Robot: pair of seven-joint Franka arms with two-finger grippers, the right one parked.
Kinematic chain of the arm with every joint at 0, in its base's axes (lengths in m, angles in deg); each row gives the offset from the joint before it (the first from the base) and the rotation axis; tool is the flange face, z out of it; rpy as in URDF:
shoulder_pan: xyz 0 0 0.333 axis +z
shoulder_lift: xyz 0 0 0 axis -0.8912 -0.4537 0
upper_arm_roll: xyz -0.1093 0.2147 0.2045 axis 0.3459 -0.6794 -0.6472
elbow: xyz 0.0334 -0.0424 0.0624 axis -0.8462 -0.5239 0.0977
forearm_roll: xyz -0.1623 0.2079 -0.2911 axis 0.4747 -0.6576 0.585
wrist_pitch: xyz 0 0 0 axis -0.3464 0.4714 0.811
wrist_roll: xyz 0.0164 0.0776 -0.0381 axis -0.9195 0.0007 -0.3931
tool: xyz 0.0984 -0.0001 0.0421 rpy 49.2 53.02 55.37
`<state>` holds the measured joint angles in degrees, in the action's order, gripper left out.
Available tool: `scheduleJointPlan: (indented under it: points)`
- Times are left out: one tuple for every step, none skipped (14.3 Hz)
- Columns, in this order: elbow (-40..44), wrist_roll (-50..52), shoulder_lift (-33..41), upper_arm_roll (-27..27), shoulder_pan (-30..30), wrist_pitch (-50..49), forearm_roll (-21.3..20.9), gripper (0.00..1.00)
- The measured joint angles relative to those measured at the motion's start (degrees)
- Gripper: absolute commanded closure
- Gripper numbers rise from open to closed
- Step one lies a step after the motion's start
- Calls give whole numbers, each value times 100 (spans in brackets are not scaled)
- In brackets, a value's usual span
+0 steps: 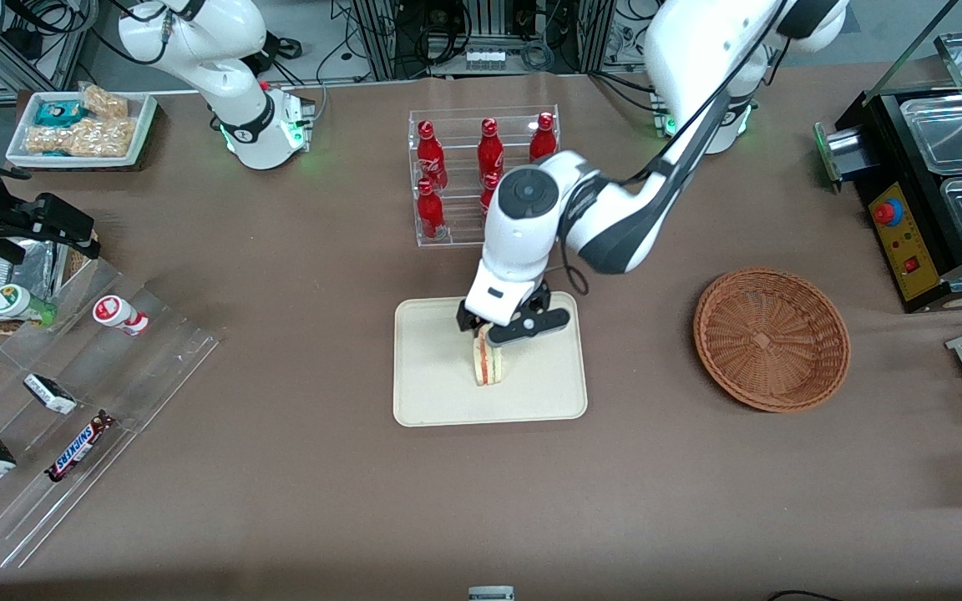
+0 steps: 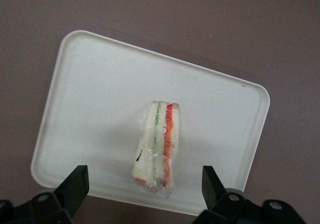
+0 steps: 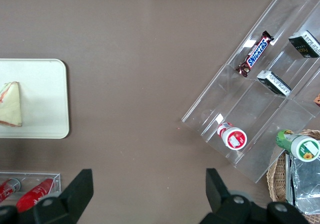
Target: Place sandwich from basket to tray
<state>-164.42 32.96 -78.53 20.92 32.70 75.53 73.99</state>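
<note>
The sandwich (image 1: 488, 365) stands on its edge on the cream tray (image 1: 431, 392), near the tray's middle, wrapped in clear film with red and green filling layers showing on its cut side. The left arm's gripper (image 2: 145, 189) hangs directly above it, fingers (image 2: 75, 184) spread wide to either side of the wedge and gripping nothing. The round wicker basket (image 1: 772, 338) sits on the brown table (image 1: 281, 501) well apart from the tray, toward the working arm's end. A clear rack holds red Coca-Cola bottles (image 1: 429, 154) farther from the front camera. A Snickers bar (image 1: 78, 446) lies in a clear stepped display toward the parked arm's end.
</note>
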Motion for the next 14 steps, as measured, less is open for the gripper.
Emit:
scheduleJointPlan:
  points:
    - [-4, 0, 206, -7, 111, -273, 3, 0]
    - [-14, 0, 384, -13, 253, -471, 5, 0]
    - [-48, -6, 520, -17, 408, -590, 11, 0]
    - [-96, -26, 609, -22, 562, -669, 17, 0]
    - [-172, -108, 671, -26, 722, -703, 20, 0]
    - [-245, -272, 710, -30, 882, -763, 25, 0]
    - [-290, -485, 734, -35, 1049, -899, 46, 0]
    - [-304, -767, 760, -38, 1228, -1104, 92, 0]
    - [-304, -1120, 812, -43, 1407, -1335, 150, 0]
    - [-304, -1528, 903, -45, 1589, -1613, 236, 0]
    - [-303, -1962, 1027, -48, 1769, -1932, 336, 0]
    - [-302, -2359, 1175, -50, 1942, -2231, 408, 0]
    - [-302, -2671, 1323, -50, 2094, -2477, 441, 0]
    - [-302, -2925, 1468, -51, 2230, -2690, 453, 0]
